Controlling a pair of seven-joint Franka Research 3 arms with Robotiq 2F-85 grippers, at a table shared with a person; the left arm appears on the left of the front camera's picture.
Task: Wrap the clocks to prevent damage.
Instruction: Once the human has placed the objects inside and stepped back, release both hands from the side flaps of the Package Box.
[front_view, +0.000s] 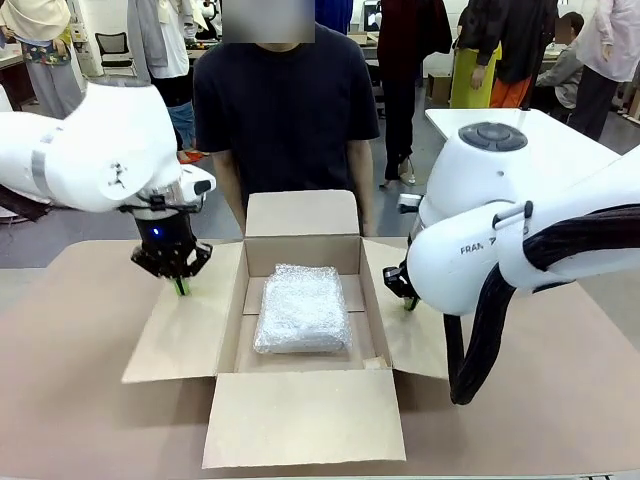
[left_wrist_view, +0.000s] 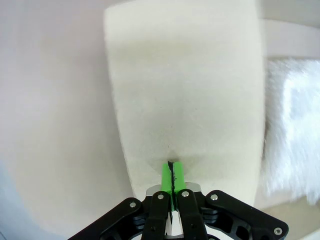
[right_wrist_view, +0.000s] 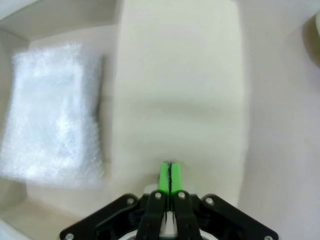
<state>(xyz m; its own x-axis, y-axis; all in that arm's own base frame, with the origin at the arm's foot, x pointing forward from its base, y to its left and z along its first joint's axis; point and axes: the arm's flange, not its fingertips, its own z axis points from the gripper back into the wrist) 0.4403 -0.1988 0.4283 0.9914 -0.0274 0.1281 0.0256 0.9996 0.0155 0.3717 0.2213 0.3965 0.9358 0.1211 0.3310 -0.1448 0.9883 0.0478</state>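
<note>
2 grippers, fingers pressed together, touch the open box (front_view: 300, 430): left gripper (front_view: 182, 287) on its left flap (front_view: 185, 340), right gripper (front_view: 410, 302) on its right flap (front_view: 418, 345). The bubble-wrapped bundle (front_view: 300, 308) lies inside, between them.

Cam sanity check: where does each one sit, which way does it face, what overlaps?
Front view: fixed between the arms, facing across the table at the person; the left gripper and right gripper show.
Left wrist view: on the left wrist, looking down its shut fingers at the box's left flap.
Right wrist view: on the right wrist, looking down shut fingers at the right flap.
Shared: all three catch the bubble-wrapped bundle.
</note>
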